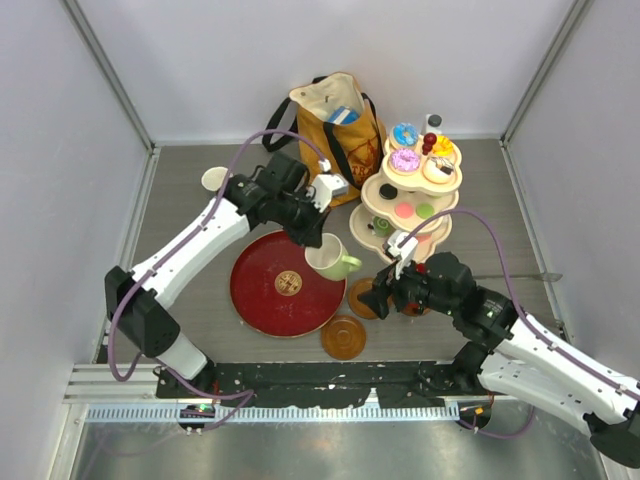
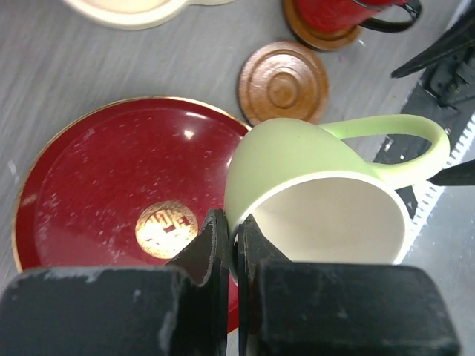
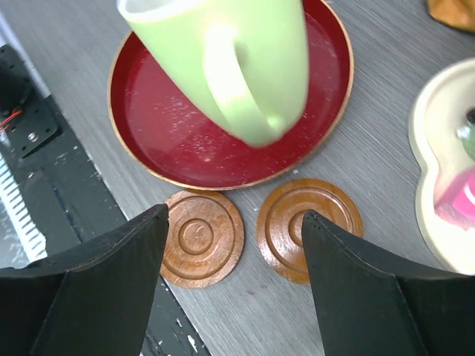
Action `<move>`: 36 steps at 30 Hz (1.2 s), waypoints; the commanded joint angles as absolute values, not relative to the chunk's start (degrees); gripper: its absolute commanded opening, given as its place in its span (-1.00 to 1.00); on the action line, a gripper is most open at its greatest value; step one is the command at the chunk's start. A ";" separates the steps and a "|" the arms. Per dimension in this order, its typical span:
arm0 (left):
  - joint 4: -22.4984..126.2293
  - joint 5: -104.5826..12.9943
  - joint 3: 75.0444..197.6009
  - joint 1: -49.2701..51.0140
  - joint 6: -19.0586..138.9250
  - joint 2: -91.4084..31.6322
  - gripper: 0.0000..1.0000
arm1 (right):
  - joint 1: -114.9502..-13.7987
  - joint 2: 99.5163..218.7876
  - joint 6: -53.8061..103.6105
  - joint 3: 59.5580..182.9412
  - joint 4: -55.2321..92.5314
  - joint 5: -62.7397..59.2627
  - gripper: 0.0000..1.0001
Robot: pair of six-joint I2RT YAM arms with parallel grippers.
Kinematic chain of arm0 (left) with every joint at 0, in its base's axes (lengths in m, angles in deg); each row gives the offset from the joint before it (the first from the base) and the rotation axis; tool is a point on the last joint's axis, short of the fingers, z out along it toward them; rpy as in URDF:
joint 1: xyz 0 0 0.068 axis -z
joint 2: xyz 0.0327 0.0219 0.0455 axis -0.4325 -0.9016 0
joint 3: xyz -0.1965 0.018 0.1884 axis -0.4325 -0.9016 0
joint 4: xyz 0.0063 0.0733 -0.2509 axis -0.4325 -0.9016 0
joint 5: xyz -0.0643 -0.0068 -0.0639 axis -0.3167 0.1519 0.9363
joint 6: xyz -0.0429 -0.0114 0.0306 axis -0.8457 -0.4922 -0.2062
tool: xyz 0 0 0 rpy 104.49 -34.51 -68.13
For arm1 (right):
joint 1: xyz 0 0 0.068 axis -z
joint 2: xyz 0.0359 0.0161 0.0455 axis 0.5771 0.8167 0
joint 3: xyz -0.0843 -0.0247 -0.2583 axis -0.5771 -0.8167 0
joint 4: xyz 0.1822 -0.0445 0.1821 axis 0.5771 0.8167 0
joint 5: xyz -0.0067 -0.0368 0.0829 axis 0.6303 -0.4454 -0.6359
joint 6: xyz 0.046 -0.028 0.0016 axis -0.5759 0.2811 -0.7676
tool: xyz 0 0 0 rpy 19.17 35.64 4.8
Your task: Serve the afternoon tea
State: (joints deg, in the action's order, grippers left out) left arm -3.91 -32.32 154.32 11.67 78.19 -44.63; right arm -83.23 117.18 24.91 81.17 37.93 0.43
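Pale green glaze marks the mug (image 2: 297,156) that the left gripper (image 2: 234,236) holds by the rim. Its two black fingers (image 2: 214,248) are pinched tight on the wall, one outside and one inside the white mouth. The mug hangs tilted, its mouth toward the wrist camera and its handle out to one side. It sits over the right-hand edge of the big red tray (image 1: 262,290), and from the right wrist view it looks lifted clear of the tray.

The right gripper (image 1: 385,292) holds nothing. Its fingers (image 3: 111,282) stand wide apart and hover above a bare saucer (image 3: 199,237) and a second bare saucer (image 3: 308,228). These brown discs lie side by side on the grey counter (image 1: 175,190), just beside the tray's rim. Close by, a red mug (image 2: 334,11) stands upright on a third saucer (image 2: 315,33); in the top view the right arm covers most of it.

Behind the right arm stands the cream three-tier stand (image 1: 448,200), already loaded. A blue donut (image 1: 405,133) and a pink donut (image 1: 405,160) are on the top tier. A pink macaron (image 1: 403,210) and a green macaron (image 1: 425,211) are on the tier below. A mustard tote bag (image 1: 330,125) sits at the back of the counter, between the left arm and the stand.
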 commanded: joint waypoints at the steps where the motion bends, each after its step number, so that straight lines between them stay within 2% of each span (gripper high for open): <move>1: -0.07 -23.57 153.89 13.74 82.23 -44.74 -1.00 | -84.11 116.65 31.36 84.11 32.21 -7.55 0.54; 6: -0.42 -26.97 153.97 17.70 81.45 -45.80 -1.00 | -84.38 119.81 32.60 86.39 31.85 -8.42 0.50; 9: -2.27 -28.56 155.38 19.10 81.01 -47.29 -1.00 | -85.25 121.13 32.51 87.10 30.89 -7.20 0.37; 11: -2.44 -29.97 155.82 19.98 80.92 -47.56 -1.00 | -85.52 122.19 32.51 87.36 31.50 -5.27 0.17; 12: -2.45 -30.50 156.00 20.07 80.83 -47.65 -1.00 | -85.52 122.89 32.59 87.89 32.20 -4.74 -0.10; 14: -2.62 -31.29 156.35 20.25 80.48 -47.65 -1.00 | -85.96 123.51 32.60 88.33 34.57 -2.81 -0.30; 18: -2.88 -30.86 157.14 20.34 80.39 -47.47 -1.00 | -86.31 122.99 32.51 88.16 38.17 -0.43 -0.44; 22: -4.11 -30.85 158.98 21.04 80.65 -48.26 -1.00 | -86.92 124.04 32.68 88.59 39.50 -1.31 -0.43; 24: -5.08 -31.29 160.39 21.83 80.74 -48.96 -1.00 | -87.54 124.56 32.68 88.59 38.63 -1.30 -0.49; 28: -6.67 -34.10 162.50 24.64 80.83 -50.37 -1.00 | -88.33 126.93 32.60 89.12 38.18 -0.60 -0.73; 29: -6.49 -34.19 162.59 24.99 81.00 -50.37 -1.00 | -88.51 127.29 32.33 89.56 38.79 1.05 -0.87; 32: -6.31 -34.45 162.77 25.17 80.66 -49.67 -1.00 | -88.95 128.52 31.80 89.83 40.11 5.63 -0.88; 33: -6.23 -35.15 162.85 25.17 80.31 -49.32 -0.92 | -89.04 128.35 29.19 89.74 40.38 9.99 -0.88; 35: -5.61 -37.26 162.42 25.26 79.60 -48.44 -0.51 | -89.04 127.38 26.64 89.21 40.29 13.96 -0.88; 36: -5.17 -38.40 162.07 25.17 79.25 -48.00 -0.37 | -89.04 126.25 26.01 88.86 40.20 14.42 -0.88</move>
